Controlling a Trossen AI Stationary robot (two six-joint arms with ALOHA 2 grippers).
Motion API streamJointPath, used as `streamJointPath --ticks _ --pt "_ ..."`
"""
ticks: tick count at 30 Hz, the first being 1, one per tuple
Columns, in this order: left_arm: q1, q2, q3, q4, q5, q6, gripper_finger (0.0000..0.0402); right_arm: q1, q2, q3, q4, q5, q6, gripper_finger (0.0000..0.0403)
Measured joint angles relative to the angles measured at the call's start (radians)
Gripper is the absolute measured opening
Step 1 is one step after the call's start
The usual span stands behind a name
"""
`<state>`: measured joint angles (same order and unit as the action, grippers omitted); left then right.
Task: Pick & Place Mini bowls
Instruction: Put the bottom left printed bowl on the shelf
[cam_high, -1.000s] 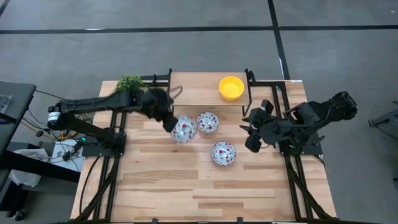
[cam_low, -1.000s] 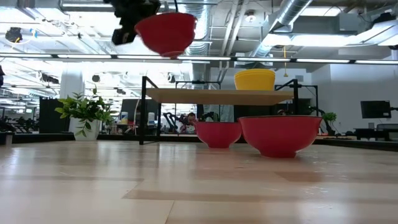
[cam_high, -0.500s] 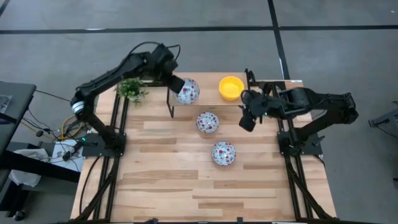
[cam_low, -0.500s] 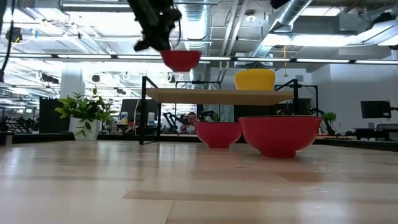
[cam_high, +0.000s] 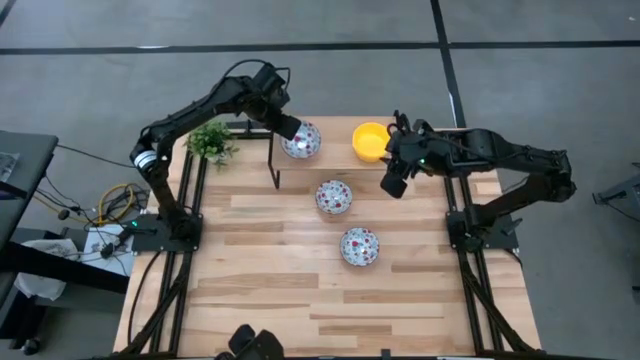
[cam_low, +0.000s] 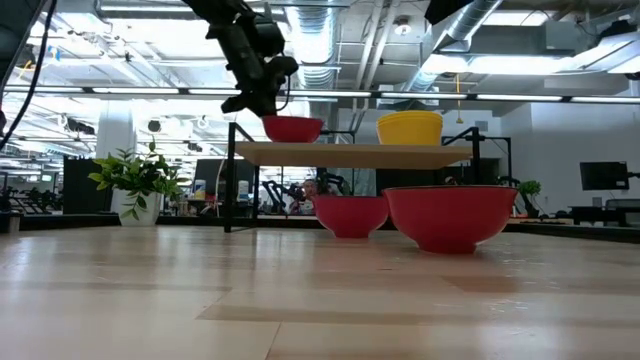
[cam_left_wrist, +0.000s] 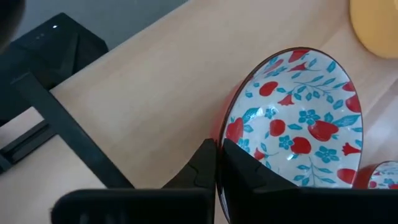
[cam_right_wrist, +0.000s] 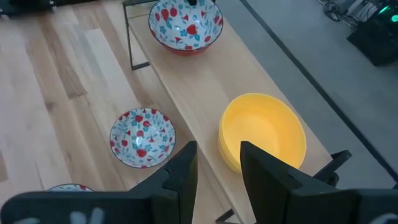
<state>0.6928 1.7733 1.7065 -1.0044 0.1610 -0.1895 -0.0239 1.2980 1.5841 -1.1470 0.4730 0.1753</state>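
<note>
A floral mini bowl (cam_high: 303, 142), white inside and red outside (cam_low: 293, 128), sits at the left end of the raised wooden shelf (cam_low: 350, 153) by the table's far edge. My left gripper (cam_left_wrist: 217, 163) is shut on it. A yellow mini bowl (cam_high: 371, 140) stands on the shelf's right part (cam_right_wrist: 264, 134). Two more floral bowls (cam_high: 334, 197) (cam_high: 359, 246) rest on their bases on the table. My right gripper (cam_right_wrist: 216, 168) hovers open just near of the yellow bowl, above the table (cam_high: 393, 186). My left gripper pinches the floral bowl's rim (cam_left_wrist: 219, 134) on its left side, one finger inside the bowl and one (cam_left_wrist: 202, 163) outside. It slants down from the left and far side. The bowl is nearly upright, with its base at the shelf top (cam_low: 293, 140).
A small green potted plant (cam_high: 210, 142) stands at the table's far left corner. The shelf's black frame legs (cam_high: 272, 165) stand beside the bowls. The near half of the wooden table (cam_high: 300, 300) holds nothing but a dark object at its near edge (cam_high: 252, 345).
My left gripper has carried the floral bowl from above the table's middle toward the far edge and down to the shelf's left end. My right gripper has moved toward the far edge and left, closer to the yellow bowl.
</note>
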Motion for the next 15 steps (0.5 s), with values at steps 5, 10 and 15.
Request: streamJointPath --ticks 5,10,15 --pt "0.012 0.001 0.0 0.018 -0.027 -0.001 0.0022 0.0 0.0 0.0 0.005 -0.003 -0.002 0.0113" --pt "0.027 0.001 0.0 0.026 -0.033 -0.001 0.0029 0.0 0.0 0.0 0.004 -0.003 -0.003 0.0113" --pt "0.027 0.001 0.0 0.031 -0.033 0.022 0.0031 0.0 0.0 0.0 0.004 -0.004 -0.003 0.0113"
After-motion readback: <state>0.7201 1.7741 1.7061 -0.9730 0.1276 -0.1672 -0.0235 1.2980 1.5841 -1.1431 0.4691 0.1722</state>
